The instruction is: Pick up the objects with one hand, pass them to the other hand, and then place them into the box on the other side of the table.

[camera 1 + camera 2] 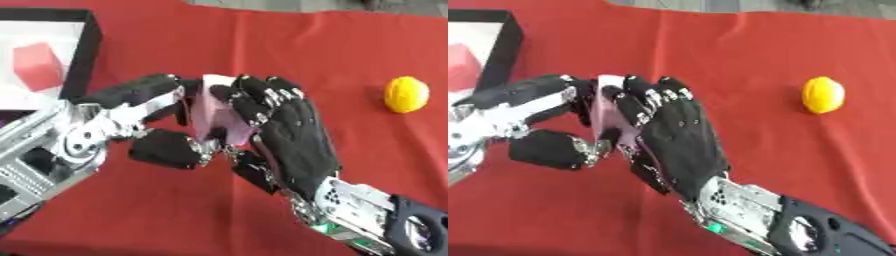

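A pale pink block (213, 111) is held above the red cloth between both hands at the middle of the view. My right hand (289, 137) comes in from the lower right, its fingers curled over the block's top and right side. My left hand (144, 120) comes in from the left, with fingers along the block's upper left and its thumb (166, 148) under the lower left. Part of the block is hidden by the fingers. A red block (38, 66) lies in the white-floored box (84, 55) with black walls at the upper left.
A yellow round object (406, 94) lies on the red cloth (262, 50) at the right. The cloth covers the whole table in view.
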Action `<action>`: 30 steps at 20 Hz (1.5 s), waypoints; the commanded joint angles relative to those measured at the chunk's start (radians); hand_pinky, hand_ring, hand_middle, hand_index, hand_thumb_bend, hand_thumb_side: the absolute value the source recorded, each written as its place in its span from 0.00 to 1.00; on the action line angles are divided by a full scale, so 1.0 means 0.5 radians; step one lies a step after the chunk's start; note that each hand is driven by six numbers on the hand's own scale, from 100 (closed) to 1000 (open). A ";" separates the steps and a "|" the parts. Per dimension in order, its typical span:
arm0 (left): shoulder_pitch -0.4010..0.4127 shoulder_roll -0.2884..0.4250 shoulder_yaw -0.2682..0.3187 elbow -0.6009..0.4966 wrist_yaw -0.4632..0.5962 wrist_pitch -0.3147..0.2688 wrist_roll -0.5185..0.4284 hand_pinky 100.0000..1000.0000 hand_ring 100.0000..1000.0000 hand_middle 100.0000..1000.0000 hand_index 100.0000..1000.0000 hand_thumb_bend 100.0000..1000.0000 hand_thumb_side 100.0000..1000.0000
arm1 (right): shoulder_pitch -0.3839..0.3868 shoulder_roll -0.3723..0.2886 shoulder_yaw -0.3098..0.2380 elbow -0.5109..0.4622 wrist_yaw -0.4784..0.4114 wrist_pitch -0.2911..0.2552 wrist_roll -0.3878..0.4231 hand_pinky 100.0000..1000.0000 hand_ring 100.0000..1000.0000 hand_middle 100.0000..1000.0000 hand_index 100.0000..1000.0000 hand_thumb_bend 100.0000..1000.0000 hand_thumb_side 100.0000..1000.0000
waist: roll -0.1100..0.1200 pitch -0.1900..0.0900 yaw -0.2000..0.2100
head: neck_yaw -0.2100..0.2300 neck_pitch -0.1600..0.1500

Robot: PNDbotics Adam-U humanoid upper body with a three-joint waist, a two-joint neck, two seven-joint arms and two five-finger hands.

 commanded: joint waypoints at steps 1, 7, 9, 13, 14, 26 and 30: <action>-0.032 -0.089 -0.040 -0.049 0.122 0.036 0.113 0.72 0.50 0.33 0.36 0.00 0.16 | -0.064 0.092 0.051 -0.070 0.049 0.010 0.036 0.54 0.50 0.48 0.62 0.11 0.00 | 0.007 -0.035 0.000 | 0.003 -0.027; -0.027 -0.084 -0.050 -0.049 0.214 0.101 0.266 0.69 0.46 0.29 0.28 0.00 0.16 | -0.062 0.091 0.056 -0.070 0.109 0.047 0.122 0.63 0.62 0.54 0.68 0.19 0.00 | 0.007 -0.033 -0.001 | 0.000 -0.025; -0.020 -0.078 -0.046 -0.049 0.231 0.126 0.309 0.68 0.46 0.28 0.26 0.00 0.16 | -0.060 0.089 0.057 -0.070 0.133 0.061 0.164 0.67 0.69 0.57 0.71 0.30 0.00 | 0.008 -0.033 -0.003 | 0.000 -0.025; -0.002 -0.063 -0.023 -0.049 0.254 0.193 0.387 0.67 0.45 0.27 0.24 0.00 0.16 | -0.058 0.086 0.055 -0.070 0.218 0.115 0.282 0.76 0.80 0.70 0.82 0.48 0.00 | 0.008 -0.032 -0.004 | -0.001 -0.027; 0.001 -0.060 -0.016 -0.049 0.264 0.205 0.406 0.67 0.44 0.27 0.24 0.00 0.16 | -0.058 0.086 0.055 -0.070 0.244 0.129 0.313 0.78 0.82 0.72 0.84 0.50 0.00 | 0.008 -0.032 -0.004 | -0.001 -0.028; 0.035 -0.035 0.046 -0.049 0.341 0.250 0.662 0.65 0.41 0.24 0.20 0.00 0.16 | -0.056 0.088 0.051 -0.070 0.547 0.222 0.575 0.89 0.90 0.81 0.94 0.62 0.00 | 0.005 -0.033 -0.007 | 0.003 -0.034; 0.049 -0.023 0.063 -0.049 0.363 0.266 0.734 0.65 0.40 0.23 0.19 0.00 0.16 | -0.057 0.090 0.050 -0.070 0.628 0.253 0.592 0.91 0.94 0.83 0.95 0.62 0.00 | 0.005 -0.032 -0.007 | 0.002 -0.036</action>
